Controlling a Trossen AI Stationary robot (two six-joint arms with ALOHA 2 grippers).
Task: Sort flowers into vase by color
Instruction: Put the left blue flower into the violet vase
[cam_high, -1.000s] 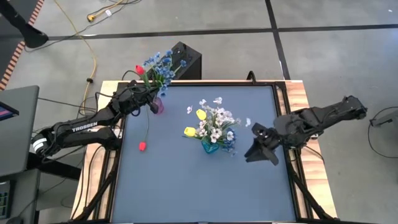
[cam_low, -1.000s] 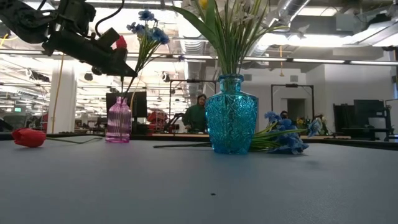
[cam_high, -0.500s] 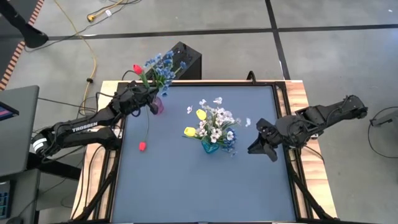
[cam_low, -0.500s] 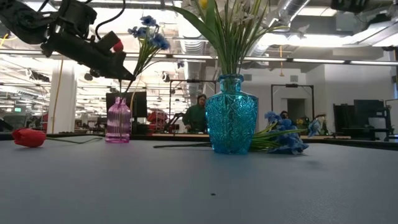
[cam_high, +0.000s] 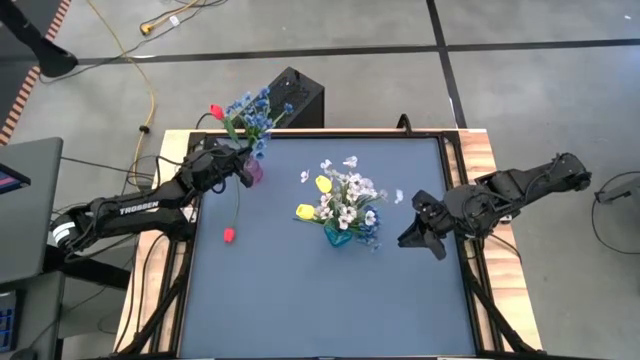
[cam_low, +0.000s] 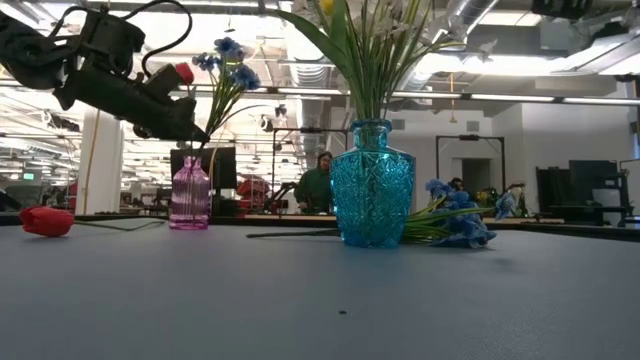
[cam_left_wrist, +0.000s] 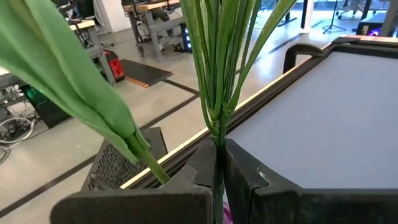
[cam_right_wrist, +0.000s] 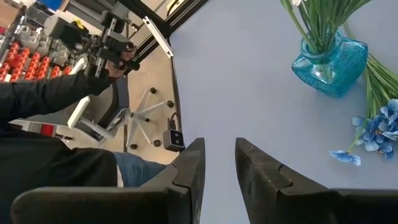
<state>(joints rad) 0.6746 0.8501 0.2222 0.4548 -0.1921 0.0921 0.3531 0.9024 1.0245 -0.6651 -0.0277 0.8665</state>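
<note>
The left gripper (cam_high: 243, 166) is clenched on a bunch of thin green stems (cam_left_wrist: 214, 93) above the small pink ribbed vase (cam_low: 190, 192). The low view shows blue sprigs (cam_low: 225, 65) topping that bunch and a red tulip (cam_low: 183, 73) beside it. The right gripper (cam_high: 416, 235) hangs with fingers parted, holding nothing, beside the faceted turquoise glass vase (cam_low: 371, 185) of white and yellow flowers (cam_high: 345, 195). Only the right wrist view shows a seated person (cam_right_wrist: 56, 124). Another red tulip (cam_high: 229, 235) lies on the table (cam_high: 300, 290).

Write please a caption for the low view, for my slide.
Left gripper holds flower stems above the pink vase; a red tulip lies on the table.
</note>
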